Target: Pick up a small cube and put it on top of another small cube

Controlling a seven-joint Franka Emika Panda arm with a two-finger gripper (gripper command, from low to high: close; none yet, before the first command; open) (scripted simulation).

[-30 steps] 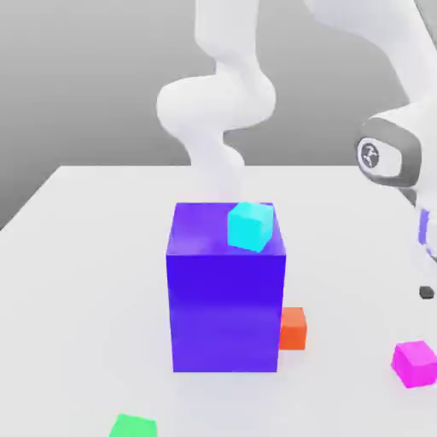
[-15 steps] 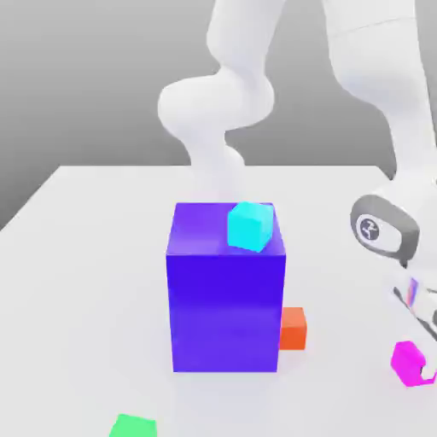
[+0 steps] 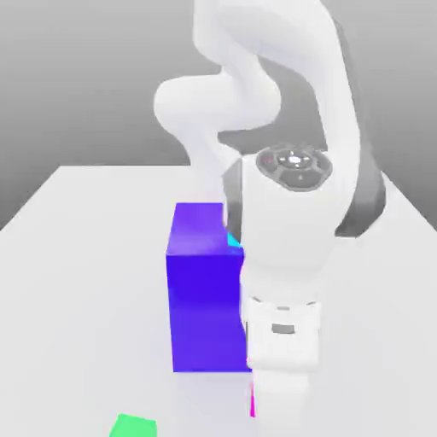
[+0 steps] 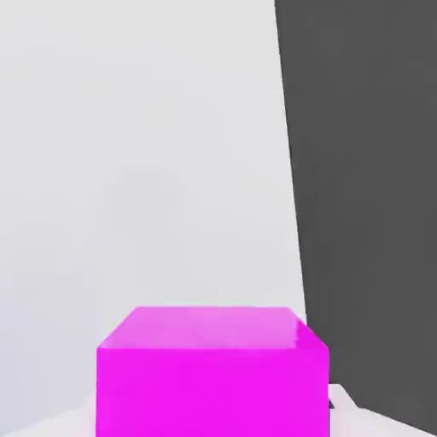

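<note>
The small cube (image 4: 212, 371) is bright magenta and sits close up in the hand view, between the pale fingertips of my gripper (image 4: 213, 423). In the exterior view only a thin magenta sliver of the small cube (image 3: 253, 401) shows at the edge of my white hand (image 3: 282, 358), which hangs low at the front of the table. The gripper is shut on this cube. My arm stands in front of the big blue-purple block (image 3: 201, 282) and covers its right side.
A sliver of a cyan cube (image 3: 232, 241) peeks out on top of the blue-purple block beside my arm. A green cube (image 3: 132, 424) lies at the front, on the exterior view's left. In the hand view the white table (image 4: 145, 171) ends at a dark edge.
My gripper came down on the magenta cube at the exterior view's right and shut on it. The arm then swung left with the cube, in front of the blue-purple block.
</note>
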